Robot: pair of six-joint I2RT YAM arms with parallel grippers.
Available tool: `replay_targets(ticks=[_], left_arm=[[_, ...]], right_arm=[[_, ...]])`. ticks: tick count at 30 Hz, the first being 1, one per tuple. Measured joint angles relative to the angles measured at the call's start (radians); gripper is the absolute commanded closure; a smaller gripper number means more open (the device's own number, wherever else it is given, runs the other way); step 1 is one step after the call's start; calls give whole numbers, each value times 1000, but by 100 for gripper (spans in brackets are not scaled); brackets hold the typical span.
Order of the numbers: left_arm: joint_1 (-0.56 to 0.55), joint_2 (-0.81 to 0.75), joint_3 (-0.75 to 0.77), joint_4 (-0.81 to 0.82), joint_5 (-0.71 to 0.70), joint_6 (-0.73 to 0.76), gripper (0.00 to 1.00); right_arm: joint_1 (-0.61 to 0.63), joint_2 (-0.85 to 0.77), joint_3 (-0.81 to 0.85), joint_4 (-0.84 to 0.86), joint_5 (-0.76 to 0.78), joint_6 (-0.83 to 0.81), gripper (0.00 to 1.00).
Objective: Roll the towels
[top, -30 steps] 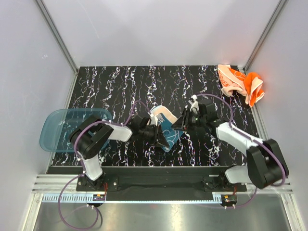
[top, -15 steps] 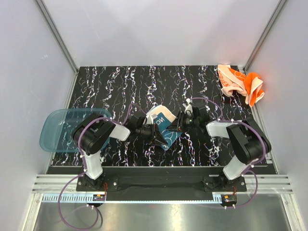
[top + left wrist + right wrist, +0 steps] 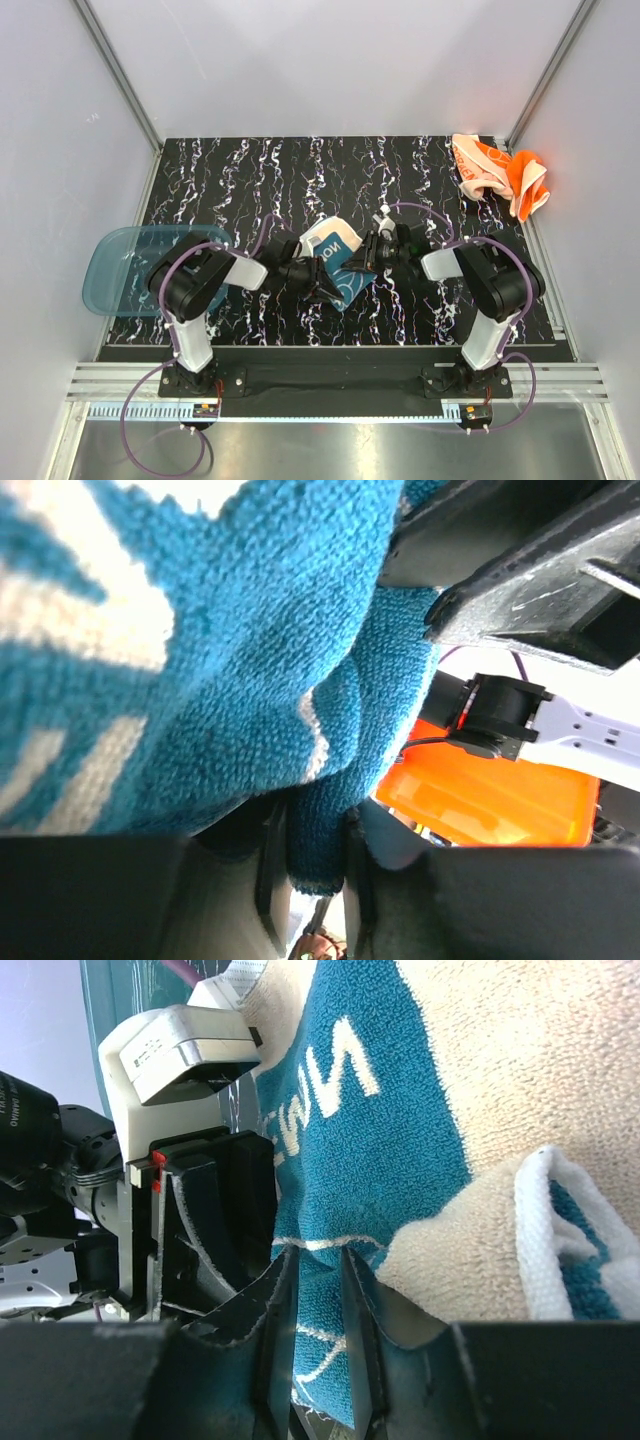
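Teal towel [image 3: 335, 250], long axis roughly near-to-far on the worktop [image 3: 220, 170], clamped from either side by left gripper [image 3: 312, 850] and right gripper [image 3: 313, 1285].

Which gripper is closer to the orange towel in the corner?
Right. The right gripper pinches the teal towel mid-table, on the side toward the orange towel; the left gripper grips that teal towel's opposite side, farther off.

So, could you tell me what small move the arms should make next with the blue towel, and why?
Probably close the right gripper firmly before any rolling. The blue towel is bunched between both grippers; the left gripper pinches a fold, while the right one's fingers straddle an edge, and I cannot tell whether they grip it.
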Motion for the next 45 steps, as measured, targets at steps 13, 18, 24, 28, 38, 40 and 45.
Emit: replay_targets(ticks=[13,18,24,28,38,40,45], left_arm=[[-63,-313,128,-621,-408,323,54],[-213,-415,249,-810,-673,472,49],[-403,-388,413,-856,-882,664,43],[-433,-288,451,-847,-949,737,42],[-449,-78,491,-835,-1039,838,41],[-451,-68,493,-829,-1052,845,40],[-453,-64,483,-807,-1075,855,38]], right_arm=[[-1,20,38,-28,-5,-63,71],[-1,26,43,-34,-8,-77,71],[-3,41,56,-35,-18,-83,72],[-3,47,61,-36,-23,-84,72],[-5,69,82,-38,-31,-92,73],[-7,72,86,-38,-32,-95,73],[-8,80,95,-38,-33,-98,73]])
